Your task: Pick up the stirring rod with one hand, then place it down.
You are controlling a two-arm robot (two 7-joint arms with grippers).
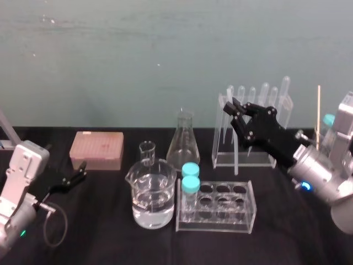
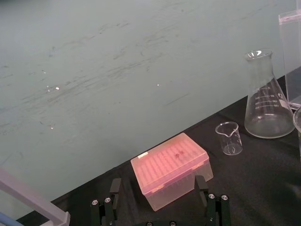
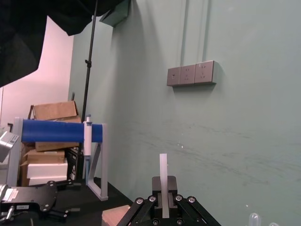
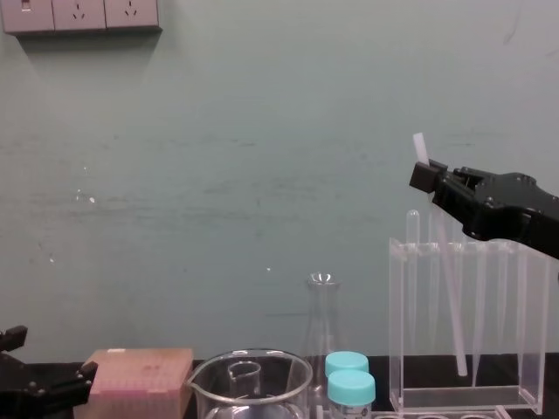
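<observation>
Holds the stirring rod (image 4: 450, 288) clamped in the right gripper (image 4: 426, 177), raised far right by the clear rack (image 4: 395, 323). Pick-up judged done; putting down not yet done. Left gripper (image 1: 77, 178) idle near left, fingers apart.

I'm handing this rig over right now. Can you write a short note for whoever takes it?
Right hand: shut on the rod, held raised and tilted in front of the rack.
Left hand: open, parked low by the pink box.
Done: rod picked up.
Left: set it down on the table, release.
</observation>
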